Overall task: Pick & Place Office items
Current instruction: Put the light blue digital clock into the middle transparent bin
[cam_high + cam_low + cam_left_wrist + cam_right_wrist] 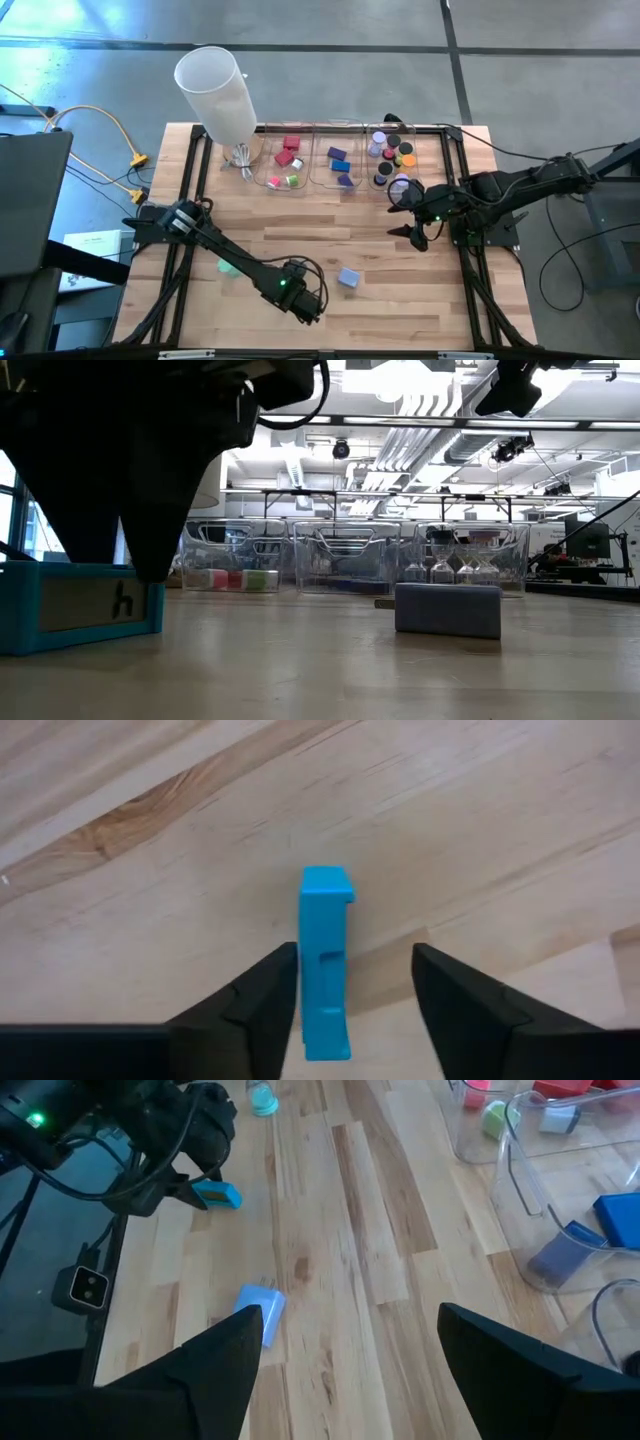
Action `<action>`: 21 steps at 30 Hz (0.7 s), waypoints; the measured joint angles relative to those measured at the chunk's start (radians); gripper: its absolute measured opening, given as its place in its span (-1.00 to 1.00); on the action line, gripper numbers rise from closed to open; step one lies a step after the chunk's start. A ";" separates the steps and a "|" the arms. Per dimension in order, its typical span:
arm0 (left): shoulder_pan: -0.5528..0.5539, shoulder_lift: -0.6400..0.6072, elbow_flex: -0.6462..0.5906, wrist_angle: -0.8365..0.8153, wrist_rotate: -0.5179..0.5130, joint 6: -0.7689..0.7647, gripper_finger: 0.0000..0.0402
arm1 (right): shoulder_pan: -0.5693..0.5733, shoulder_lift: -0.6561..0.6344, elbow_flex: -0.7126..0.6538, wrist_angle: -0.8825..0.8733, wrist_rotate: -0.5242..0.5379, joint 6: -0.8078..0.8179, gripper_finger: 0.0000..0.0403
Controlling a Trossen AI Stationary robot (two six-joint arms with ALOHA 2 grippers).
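A bright blue block [324,965] stands on its long narrow edge on the wooden table between the open fingers of my left gripper [355,955], nearer one finger than the other. In the high view my left gripper [303,298] stands over it near the table's near edge and hides it. A pale purple-blue block [348,278] rests on the table just right of it. A teal piece [226,265] lies to its left. My right gripper [415,226] hovers open and holds nothing, in front of the right bin. The other red, blue, purple blocks and round rolls sit in the bins. My left gripper comes from above with its fingers along the blue block's long sides. One finger [270,995] stands right against the block's side [306,982], the other is clearly apart. Whether the near finger touches the block, I cannot tell. The block stands on its long edge on the table.
Three clear bins [312,170] stand in a row along the far edge, next to a tall white cylinder [220,92]. Bare wood lies between the bins and the blocks. Dark frame rails [478,280] run along the table's left and right sides.
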 joint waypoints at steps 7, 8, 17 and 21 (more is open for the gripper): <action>0.000 0.000 0.000 -0.002 0.003 0.005 -0.45 | 0.028 0.000 0.000 -0.012 -0.002 0.008 0.43; 0.000 0.000 0.000 -0.002 0.004 0.014 -0.49 | 0.038 0.000 0.000 -0.012 -0.002 0.008 0.43; 0.019 0.041 0.001 0.010 0.076 0.092 -0.64 | 0.144 0.000 0.000 -0.011 0.010 0.050 0.43; 0.039 0.066 0.001 0.016 0.111 0.152 -0.65 | 0.174 0.000 0.000 -0.008 0.011 0.062 0.44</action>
